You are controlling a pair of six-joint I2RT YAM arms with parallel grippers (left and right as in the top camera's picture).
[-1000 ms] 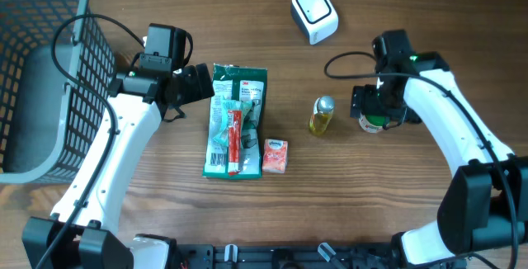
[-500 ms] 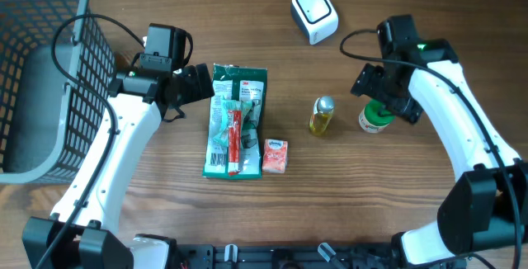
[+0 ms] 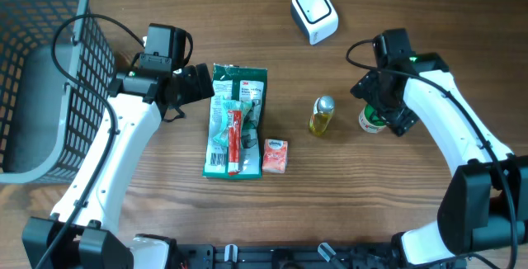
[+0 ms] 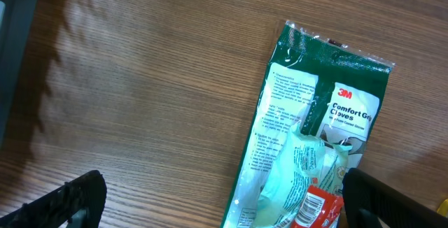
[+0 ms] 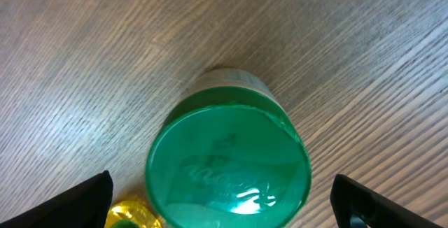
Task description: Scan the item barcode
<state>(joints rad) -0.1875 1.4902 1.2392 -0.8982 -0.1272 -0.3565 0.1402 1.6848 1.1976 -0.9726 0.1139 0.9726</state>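
Observation:
A white barcode scanner (image 3: 314,13) stands at the back of the table. A jar with a green lid (image 3: 369,121) stands upright at the right. My right gripper (image 3: 378,108) hovers over it, open. In the right wrist view the lid (image 5: 227,161) lies between the two spread black fingertips, apart from both. My left gripper (image 3: 202,83) is open over the top left corner of a green glove pack (image 3: 238,96), holding nothing. The pack (image 4: 336,116) fills the right half of the left wrist view, with a red tube (image 4: 318,207) lying on it.
A small yellow bottle with a silver cap (image 3: 321,115) stands just left of the jar, its edge (image 5: 126,214) showing in the right wrist view. An orange tissue pack (image 3: 275,155) lies beside the glove pack. A grey wire basket (image 3: 91,63) fills the far left.
My right gripper rose up and away from the jar, then came back down over it, still open. The jar has stayed in place. The left arm has not moved.

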